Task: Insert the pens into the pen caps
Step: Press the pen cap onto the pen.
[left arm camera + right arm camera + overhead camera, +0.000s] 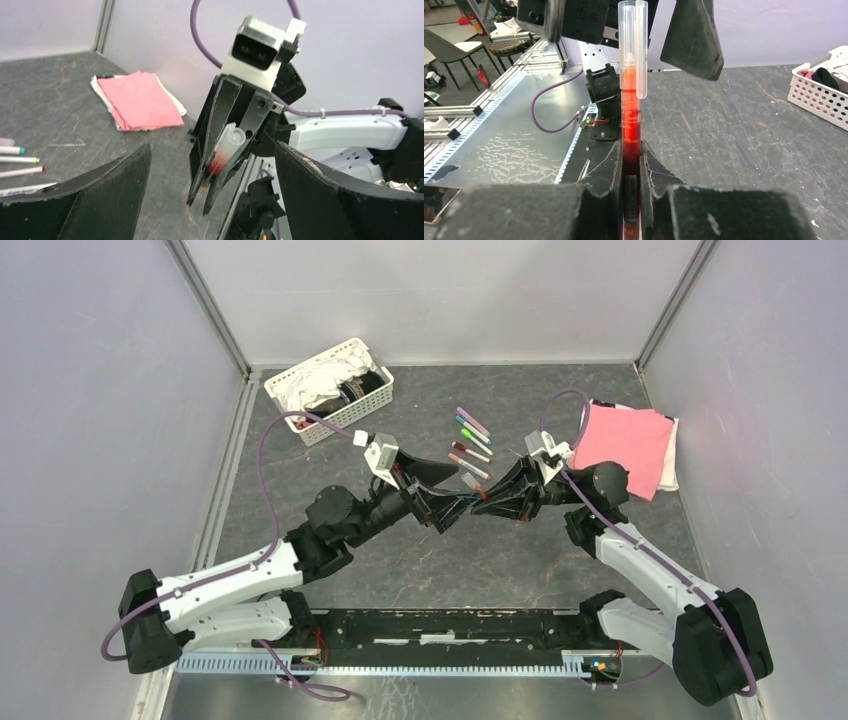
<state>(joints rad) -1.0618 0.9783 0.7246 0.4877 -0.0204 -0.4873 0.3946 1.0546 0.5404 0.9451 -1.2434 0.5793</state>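
Red pen (630,125) front and centre, folks, and we see it standing straight up in the right wrist view, pinched near its lower end by the right gripper (630,152). Those fingers are narrow, clamped on the barrel from both sides. A clear cap (633,45) with a clip sits over the pen's upper end, and the red-orange of the barrel shows through its lower part.

Over to the left gripper (460,492): it's spread wide, holding nothing. From the right wrist camera we catch its two dark fingers (691,40) flanking the capped end, one on either side, with clear air between them and the cap. The left wrist view agrees, with the capped pen right between those open fingers, tilted and gripped by the other arm.

From above, we find both grippers meeting nose to nose over the middle of the dark table (400,570). Just beyond them, the other pens (470,440) lie in a loose row on the table. A pink cloth (620,445) rests at the far right, and a white basket (330,390) of fabric sits at the far left.
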